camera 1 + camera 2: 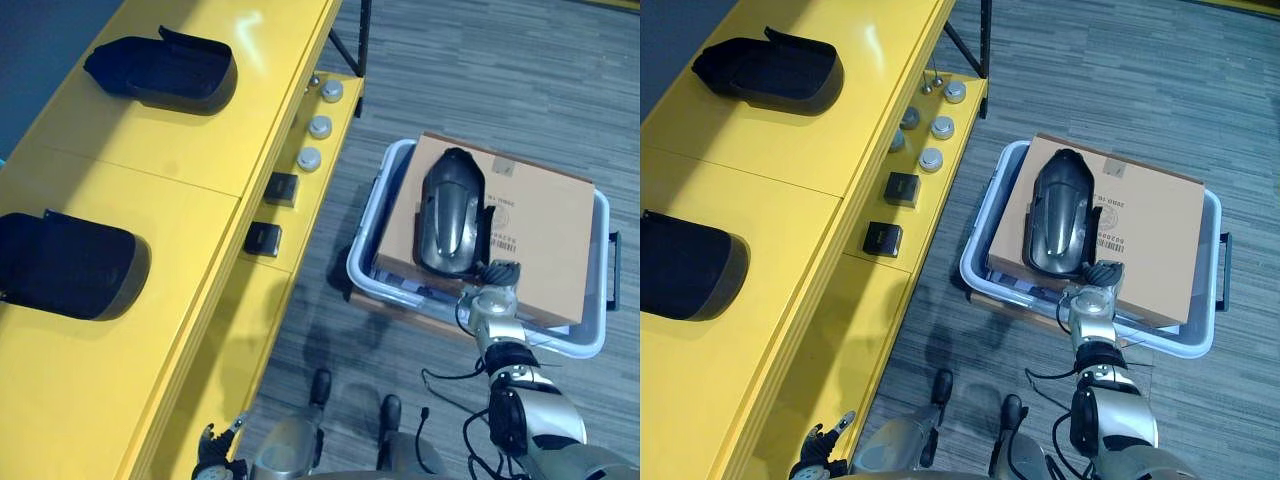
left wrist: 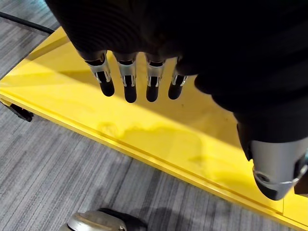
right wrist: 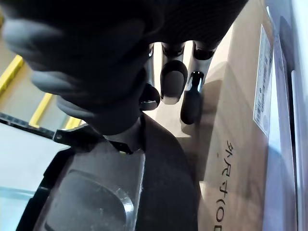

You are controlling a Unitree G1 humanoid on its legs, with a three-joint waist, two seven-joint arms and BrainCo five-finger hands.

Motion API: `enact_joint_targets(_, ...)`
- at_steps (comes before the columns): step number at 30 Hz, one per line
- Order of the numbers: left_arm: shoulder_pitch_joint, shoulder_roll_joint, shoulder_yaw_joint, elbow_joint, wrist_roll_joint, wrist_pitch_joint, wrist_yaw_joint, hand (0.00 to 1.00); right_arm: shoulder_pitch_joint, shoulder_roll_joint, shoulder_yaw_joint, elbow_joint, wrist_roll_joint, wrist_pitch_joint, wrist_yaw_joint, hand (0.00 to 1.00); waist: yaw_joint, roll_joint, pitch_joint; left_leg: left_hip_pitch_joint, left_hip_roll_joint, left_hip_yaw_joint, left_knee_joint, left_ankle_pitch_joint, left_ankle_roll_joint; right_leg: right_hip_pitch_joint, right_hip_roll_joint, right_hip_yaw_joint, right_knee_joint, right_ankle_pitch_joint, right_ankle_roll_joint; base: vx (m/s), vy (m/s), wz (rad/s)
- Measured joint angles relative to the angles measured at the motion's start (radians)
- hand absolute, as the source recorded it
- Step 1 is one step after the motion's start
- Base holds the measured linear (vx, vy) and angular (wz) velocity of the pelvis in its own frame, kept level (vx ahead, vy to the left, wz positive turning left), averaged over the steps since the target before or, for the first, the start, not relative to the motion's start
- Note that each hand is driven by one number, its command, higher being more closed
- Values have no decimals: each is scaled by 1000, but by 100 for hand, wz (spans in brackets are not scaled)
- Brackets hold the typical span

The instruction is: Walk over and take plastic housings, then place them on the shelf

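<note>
The two head eye views look steeply down from above, sharing the yellow shelf [image 1: 180,150] and the cardboard box [image 1: 540,210], while the left wrist view looks from very close along the left robot hand [image 2: 130,84] onto the shelf's edge and the right wrist view along the right robot hand [image 3: 173,82] onto the housing [image 3: 159,183]

Nearer black housing [image 1: 70,265] on the yellow shelf [image 1: 180,150] running off the left edge, cardboard box [image 1: 540,220] covering whatever is lying in the grey bin [image 1: 366,255], left robot hand [image 1: 212,447] being cropped at the bottom edge, box label [image 1: 503,228] print being too small to read
</note>
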Motion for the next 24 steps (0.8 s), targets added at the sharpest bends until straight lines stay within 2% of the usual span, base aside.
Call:
enact_joint_targets(5, 0, -1, -6, -91, 3, -6, 16, 0, 65, 10, 0, -140, -42, -1, -17, 100, -5, -8, -17, 18, 0, -1, -1, 0, 0, 19, 0, -7, -1, 0, 1, 0, 0, 0)
enact_joint_targets(9, 2, -4, -58, -183, 4, -6, 17, 0, 117, 19, -8, -234, -69, 1, -40, 100, -10, -9, -46, 22, 0, -2, 2, 0, 0, 23, 0, -7, -2, 1, 3, 0, 0, 0)
enact_joint_targets(12, 19, -5, -100, -316, 4, -8, 20, 0, 155, 45, -5, -344, -109, 0, -48, 100, -25, -12, -64, 32, 1, 1, 2, 0, 0, 32, -1, -2, -6, 1, 3, -36, -8, -6)
enact_joint_targets(17, 48, -26, -182, -600, 3, -35, 17, 0, 231, 76, 11, -539, -181, -5, -51, 100, -31, -12, -103, 49, 4, 6, 3, 0, 0, 51, 2, 4, -19, 3, 5, -40, -11, -6)
enact_joint_targets(21, 44, -31, -231, -750, -3, -56, 17, 0, 253, 100, 48, -659, -202, -10, -51, 100, -35, -12, -126, 52, 5, 7, 2, 0, 0, 54, 3, 5, -19, 3, 5, -27, -6, -1)
enact_joint_targets(24, 39, -29, -276, -855, -27, -77, 17, 0, 257, 121, 112, -741, -236, -37, -49, 100, -55, -15, -137, 68, 4, 6, 2, 0, 0, 69, 2, 5, -22, 2, 5, -11, 0, -1)
